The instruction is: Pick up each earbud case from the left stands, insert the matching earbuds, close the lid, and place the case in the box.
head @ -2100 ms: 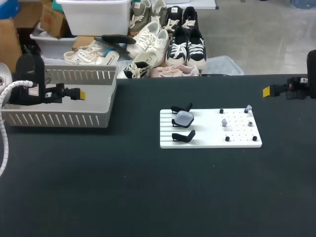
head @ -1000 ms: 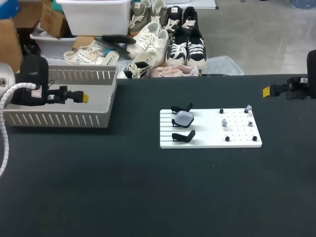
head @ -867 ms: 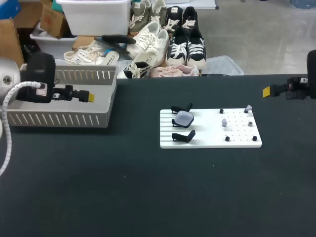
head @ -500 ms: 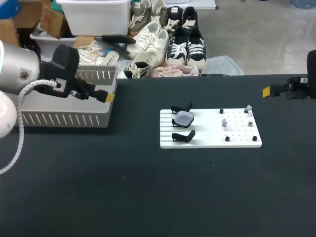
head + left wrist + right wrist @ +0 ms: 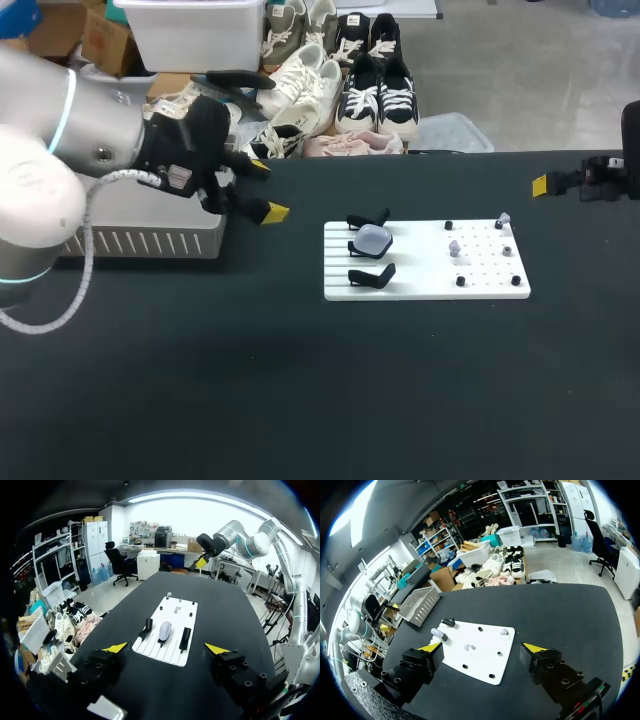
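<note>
The left end effector has swung off the grey box and now hangs short of the white board, on its left, fingers spread wide and holding nothing. The earbud case sits on the middle stand at the board's left end (the stands either side are bare). The earbuds rest at its right end. The right end effector, also wide, has stayed off the board's far right corner. I judge the reach for this case has begun.

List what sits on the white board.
Three black stands; the middle one holds a pale case, which hides most of it. On the other half, small earbuds and black pegs. The case's inside is unseen.
</note>
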Controlling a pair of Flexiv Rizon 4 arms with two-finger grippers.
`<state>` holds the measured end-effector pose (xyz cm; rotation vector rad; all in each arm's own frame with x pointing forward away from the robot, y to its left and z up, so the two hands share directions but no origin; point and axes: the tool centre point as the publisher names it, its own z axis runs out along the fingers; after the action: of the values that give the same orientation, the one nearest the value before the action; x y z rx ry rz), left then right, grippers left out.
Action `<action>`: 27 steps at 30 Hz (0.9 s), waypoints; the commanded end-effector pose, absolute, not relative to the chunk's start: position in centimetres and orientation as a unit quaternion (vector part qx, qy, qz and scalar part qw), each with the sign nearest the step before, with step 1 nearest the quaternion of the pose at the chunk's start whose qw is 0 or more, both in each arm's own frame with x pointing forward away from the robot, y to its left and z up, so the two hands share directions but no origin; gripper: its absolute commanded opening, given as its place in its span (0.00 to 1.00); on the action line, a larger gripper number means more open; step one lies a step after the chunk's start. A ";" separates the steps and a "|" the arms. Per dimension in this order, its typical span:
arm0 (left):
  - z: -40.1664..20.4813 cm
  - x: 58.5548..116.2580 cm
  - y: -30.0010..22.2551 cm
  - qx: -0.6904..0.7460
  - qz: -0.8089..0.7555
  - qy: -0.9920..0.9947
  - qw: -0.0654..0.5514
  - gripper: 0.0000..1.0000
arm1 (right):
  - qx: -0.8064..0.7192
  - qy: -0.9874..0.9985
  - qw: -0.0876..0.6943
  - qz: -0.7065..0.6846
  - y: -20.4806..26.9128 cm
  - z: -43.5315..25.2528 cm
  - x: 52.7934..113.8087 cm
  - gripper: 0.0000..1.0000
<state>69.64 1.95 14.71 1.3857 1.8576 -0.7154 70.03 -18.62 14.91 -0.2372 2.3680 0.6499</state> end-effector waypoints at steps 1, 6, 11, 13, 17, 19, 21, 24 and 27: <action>13.1 71.2 0.4 0.565 -0.305 0.687 0.340 1.00 | -0.091 0.906 0.330 0.249 -18.7 14.9 70.1 1.00; 11.8 71.9 -0.8 0.583 -0.310 0.672 0.335 1.00 | -0.091 0.906 0.330 0.249 -18.7 14.9 70.1 1.00; 10.4 72.7 -1.9 0.594 -0.315 0.667 0.322 1.00 | -0.091 0.906 0.330 0.249 -18.7 14.9 70.1 1.00; 9.7 72.8 -2.4 0.601 -0.319 0.660 0.319 1.00 | -0.091 0.906 0.330 0.249 -18.7 14.9 70.1 1.00; 8.3 73.0 -3.5 0.612 -0.323 0.648 0.318 1.00 | -0.091 0.906 0.330 0.249 -18.7 14.9 70.1 1.00; 7.7 73.0 -3.8 0.615 -0.325 0.646 0.315 1.00 | -0.091 0.906 0.330 0.249 -18.7 14.9 70.1 1.00; 7.4 73.0 -4.0 0.619 -0.332 0.641 0.310 1.00 | -0.091 0.906 0.330 0.249 -18.7 14.9 70.1 1.00; 6.8 73.1 -4.3 0.620 -0.340 0.638 0.304 1.00 | -0.091 0.906 0.330 0.249 -18.7 14.9 70.1 1.00; 6.3 73.0 -4.6 0.622 -0.345 0.636 0.300 1.00 | -0.091 0.906 0.330 0.249 -18.7 14.9 70.1 1.00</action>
<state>72.28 -4.15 6.79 1.6184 1.6995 -0.8658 70.04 -18.62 14.91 -0.2372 2.3682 0.6499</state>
